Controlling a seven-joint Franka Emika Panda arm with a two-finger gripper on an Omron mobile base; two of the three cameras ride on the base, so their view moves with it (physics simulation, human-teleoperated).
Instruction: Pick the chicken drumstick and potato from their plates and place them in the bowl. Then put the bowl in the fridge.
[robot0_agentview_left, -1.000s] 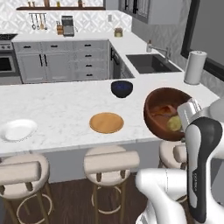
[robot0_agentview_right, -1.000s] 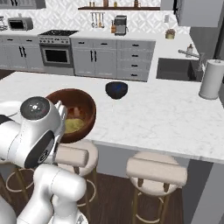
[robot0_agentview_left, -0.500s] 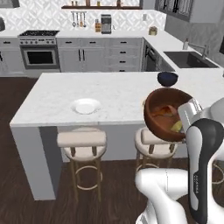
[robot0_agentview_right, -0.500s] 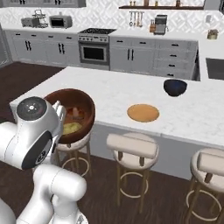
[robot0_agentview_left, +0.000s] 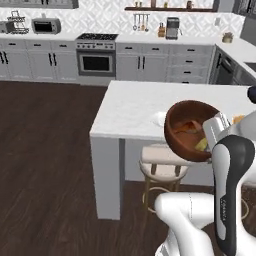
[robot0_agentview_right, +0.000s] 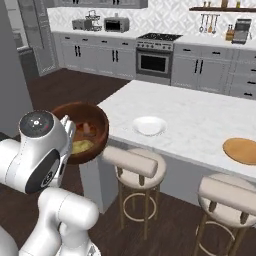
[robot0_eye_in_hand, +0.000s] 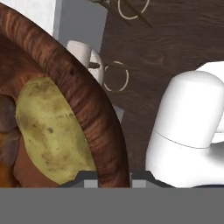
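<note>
My gripper (robot0_eye_in_hand: 113, 177) is shut on the rim of the reddish-brown bowl (robot0_agentview_left: 186, 131), which hangs tilted in the air beside the island's near edge. Inside it lie the yellowish-green potato (robot0_agentview_left: 201, 145) and the brown chicken drumstick (robot0_agentview_left: 186, 127). In the right base view the bowl (robot0_agentview_right: 95, 131) is against my arm, with the potato (robot0_agentview_right: 82, 146) and the drumstick (robot0_agentview_right: 89, 129) in it. Up close, the bowl wall (robot0_eye_in_hand: 87, 105) curves past the potato (robot0_eye_in_hand: 52, 131). The white plate (robot0_agentview_right: 150, 125) and the tan plate (robot0_agentview_right: 241, 150) lie bare on the island.
The white marble island (robot0_agentview_left: 131, 107) stands ahead, with round stools (robot0_agentview_right: 135, 162) tucked under its near side. Dark wood floor (robot0_agentview_left: 45, 165) lies open to the left. A tall grey surface (robot0_agentview_right: 10, 65) rises at the left edge. Cabinets and a stove (robot0_agentview_left: 96, 60) line the far wall.
The whole scene has slid to the right in both base views, so the base has driven. The bowl stays in my gripper with both foods inside.
</note>
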